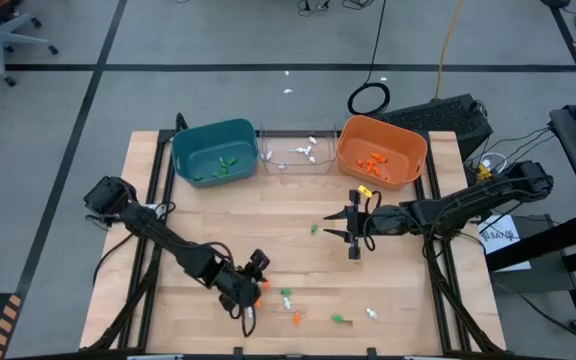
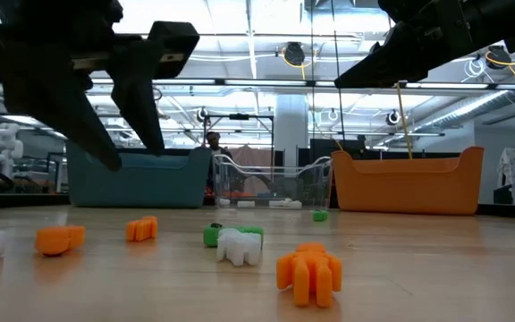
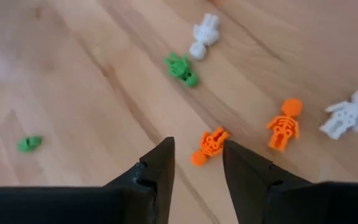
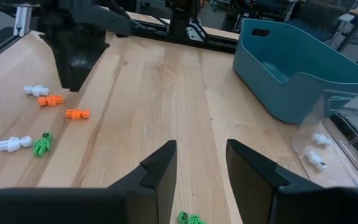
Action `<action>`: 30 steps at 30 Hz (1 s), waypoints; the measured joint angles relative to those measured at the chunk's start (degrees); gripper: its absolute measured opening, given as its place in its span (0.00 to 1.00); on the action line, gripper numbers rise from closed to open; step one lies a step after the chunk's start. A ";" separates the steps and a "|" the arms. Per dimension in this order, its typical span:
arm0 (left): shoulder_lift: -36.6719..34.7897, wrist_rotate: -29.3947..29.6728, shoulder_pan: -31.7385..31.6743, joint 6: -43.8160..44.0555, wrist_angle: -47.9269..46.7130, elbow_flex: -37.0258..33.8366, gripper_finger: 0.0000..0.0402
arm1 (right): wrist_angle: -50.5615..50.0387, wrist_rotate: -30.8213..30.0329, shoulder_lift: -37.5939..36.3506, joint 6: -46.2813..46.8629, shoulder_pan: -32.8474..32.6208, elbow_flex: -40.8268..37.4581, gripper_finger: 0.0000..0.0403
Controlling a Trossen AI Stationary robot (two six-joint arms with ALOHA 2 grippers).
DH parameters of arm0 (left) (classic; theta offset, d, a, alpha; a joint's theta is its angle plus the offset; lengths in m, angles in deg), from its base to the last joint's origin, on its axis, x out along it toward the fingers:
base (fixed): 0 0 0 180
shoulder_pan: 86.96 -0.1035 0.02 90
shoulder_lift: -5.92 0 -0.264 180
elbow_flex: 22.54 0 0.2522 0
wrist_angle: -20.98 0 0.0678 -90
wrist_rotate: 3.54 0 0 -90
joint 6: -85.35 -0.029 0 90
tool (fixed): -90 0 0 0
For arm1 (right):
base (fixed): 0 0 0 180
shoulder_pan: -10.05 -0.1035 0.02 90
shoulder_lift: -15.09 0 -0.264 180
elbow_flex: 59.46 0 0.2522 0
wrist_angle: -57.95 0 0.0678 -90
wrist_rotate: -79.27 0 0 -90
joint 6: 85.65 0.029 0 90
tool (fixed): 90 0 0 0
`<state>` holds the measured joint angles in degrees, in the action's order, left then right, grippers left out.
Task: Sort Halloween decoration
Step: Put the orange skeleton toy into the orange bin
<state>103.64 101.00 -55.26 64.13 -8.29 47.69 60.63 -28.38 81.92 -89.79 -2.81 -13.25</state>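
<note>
Two dark jointed arms reach over the counter (image 1: 198, 215) from opposite sides. The left arm starts at the counter's left edge and stretches toward the near middle, its wrist bent downward. The left end effector (image 3: 197, 167) hangs low just above the counter surface, its two dark fingers (image 3: 159, 167) pointing down with a narrow gap between them, gripping nothing. The right arm comes in from the right edge and extends level toward the centre. The right end effector (image 4: 201, 163) hovers above the middle of the counter, its fingers apart with a clear gap and nothing between them.
</note>
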 joint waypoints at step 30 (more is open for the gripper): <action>6.37 1.02 -2.65 -17.14 -1.91 1.27 0.27 | -0.46 0.04 -0.02 0.24 0.00 0.00 0.31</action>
<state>110.01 102.03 -57.91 46.99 -10.20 48.96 60.18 -28.34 81.90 -89.55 -2.81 -13.25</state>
